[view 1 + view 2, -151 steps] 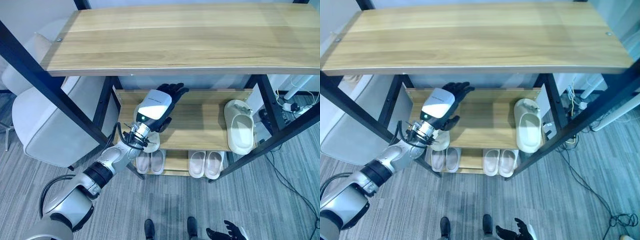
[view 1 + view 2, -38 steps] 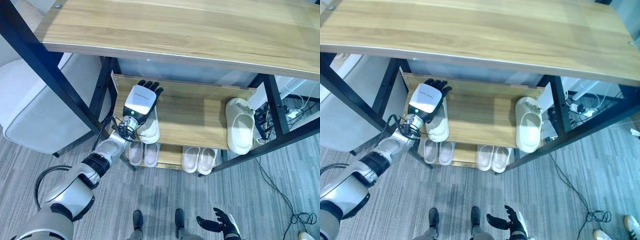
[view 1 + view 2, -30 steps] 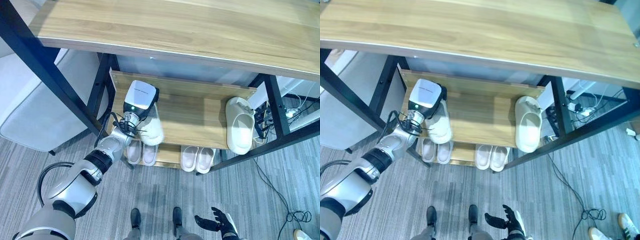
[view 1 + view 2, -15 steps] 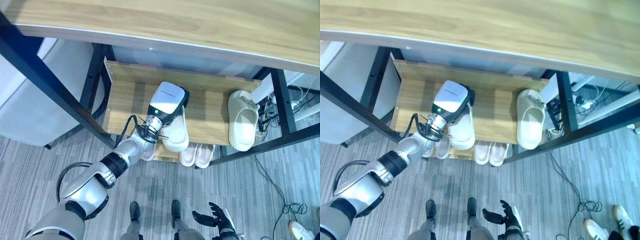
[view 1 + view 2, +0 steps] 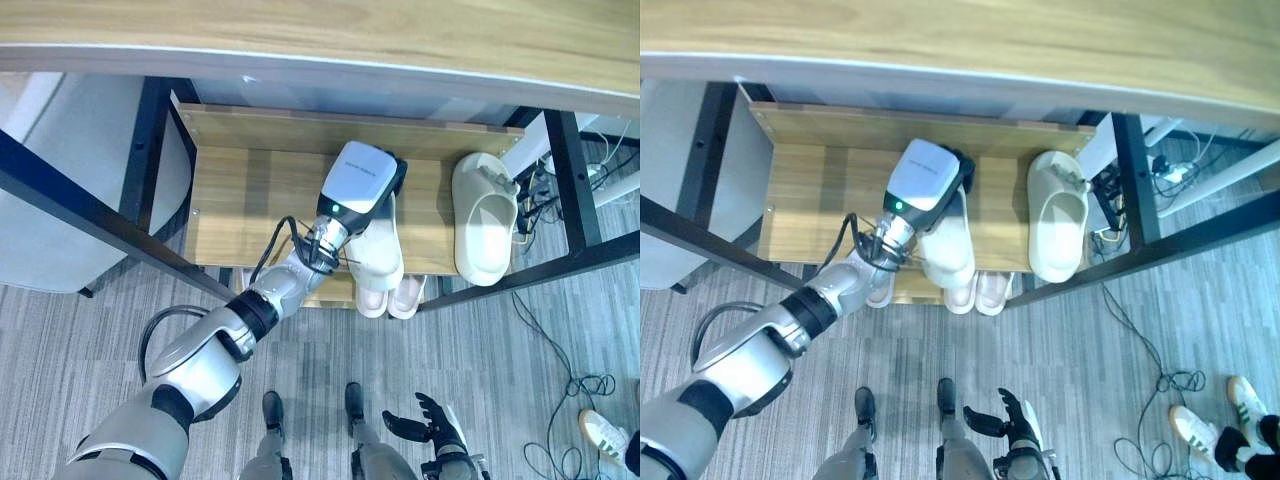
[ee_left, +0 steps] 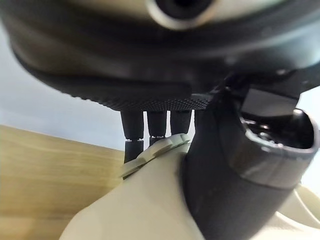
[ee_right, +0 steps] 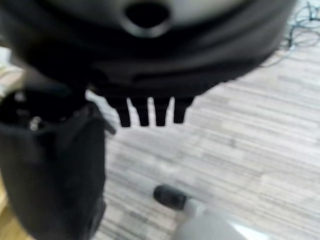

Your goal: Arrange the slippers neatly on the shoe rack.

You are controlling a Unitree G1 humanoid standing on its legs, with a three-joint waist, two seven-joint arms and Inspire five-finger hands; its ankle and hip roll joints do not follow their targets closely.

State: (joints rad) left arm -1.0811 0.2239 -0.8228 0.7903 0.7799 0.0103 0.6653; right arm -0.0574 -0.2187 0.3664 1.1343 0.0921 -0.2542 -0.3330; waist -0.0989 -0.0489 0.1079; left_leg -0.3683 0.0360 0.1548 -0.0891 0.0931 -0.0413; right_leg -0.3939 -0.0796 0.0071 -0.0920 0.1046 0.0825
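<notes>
Left hand (image 5: 362, 185) clasps a cream slipper (image 5: 378, 255) on the shoe rack (image 5: 255, 190), left of its mate (image 5: 484, 225); right hand (image 5: 432, 436) hangs with relaxed, spread fingers.

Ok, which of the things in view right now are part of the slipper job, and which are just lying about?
Part of the job:
- cream slipper under the left hand
- second cream slipper at the shelf's right end
- shoe rack
- slipper pair on the lower shelf

Just lying about:
- grey chair
- cables on the floor
- a person's sneakers
- right hand, idle
</notes>
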